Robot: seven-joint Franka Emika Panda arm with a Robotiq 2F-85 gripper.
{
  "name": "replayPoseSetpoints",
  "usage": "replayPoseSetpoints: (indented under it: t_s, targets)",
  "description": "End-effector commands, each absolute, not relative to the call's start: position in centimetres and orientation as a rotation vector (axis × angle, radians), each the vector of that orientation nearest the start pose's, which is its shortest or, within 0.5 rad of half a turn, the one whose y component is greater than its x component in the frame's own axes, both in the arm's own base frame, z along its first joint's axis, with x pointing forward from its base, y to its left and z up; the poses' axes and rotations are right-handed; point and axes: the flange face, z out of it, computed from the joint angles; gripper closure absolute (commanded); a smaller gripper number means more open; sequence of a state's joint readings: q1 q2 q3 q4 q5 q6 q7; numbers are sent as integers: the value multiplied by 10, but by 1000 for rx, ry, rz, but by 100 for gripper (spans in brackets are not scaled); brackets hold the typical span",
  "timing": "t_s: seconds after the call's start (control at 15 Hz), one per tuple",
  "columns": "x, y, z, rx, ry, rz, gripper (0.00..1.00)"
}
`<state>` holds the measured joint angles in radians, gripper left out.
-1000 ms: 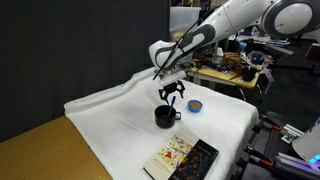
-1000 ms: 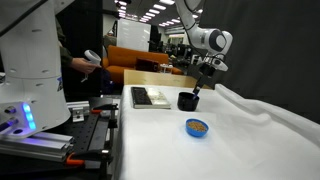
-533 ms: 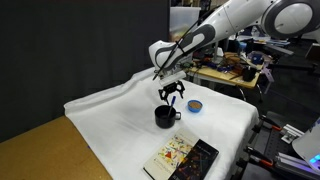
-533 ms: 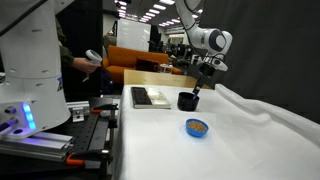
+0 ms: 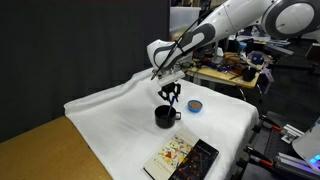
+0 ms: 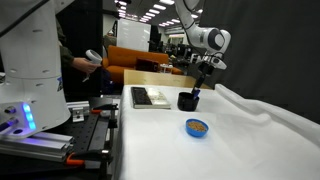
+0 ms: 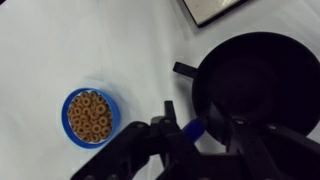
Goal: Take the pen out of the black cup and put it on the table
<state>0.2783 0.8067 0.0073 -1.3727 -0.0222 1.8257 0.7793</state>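
Observation:
The black cup (image 5: 164, 116) (image 6: 187, 101) stands upright on the white-draped table (image 5: 110, 120) (image 6: 250, 130), its handle out to one side. My gripper (image 5: 169, 100) (image 6: 198, 92) hangs straight above the cup's mouth, fingers pointing down. In the wrist view the cup (image 7: 255, 85) fills the right side, and the blue end of the pen (image 7: 192, 130) shows between the dark fingers of the gripper (image 7: 194, 120), which are still closing in on it. The rest of the pen is hidden by the fingers and the cup.
A small blue dish of orange rings (image 5: 195, 104) (image 6: 197, 127) (image 7: 90, 116) sits on the cloth beside the cup. A black-edged book with a colourful cover (image 5: 180, 160) (image 6: 152, 97) (image 7: 210, 8) lies near the table's edge. Tan wood (image 5: 40, 150) shows at one corner.
The jaws stood wide over the cup and are now closing in on the pen. The arm has hardly moved.

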Motion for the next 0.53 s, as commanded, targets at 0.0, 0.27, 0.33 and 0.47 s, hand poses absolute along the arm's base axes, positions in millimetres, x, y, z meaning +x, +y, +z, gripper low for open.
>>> replayPoseSetpoints:
  t_s: [0.0,0.27,0.33,0.47]
  targets:
    - [669,192,212,-3192,802,502,88]
    - [669,191,212,-3195,799,502,100]
    - [668,191,212,-3195,794,508,88]
    - [667,193,210,-3199,794,495,95]
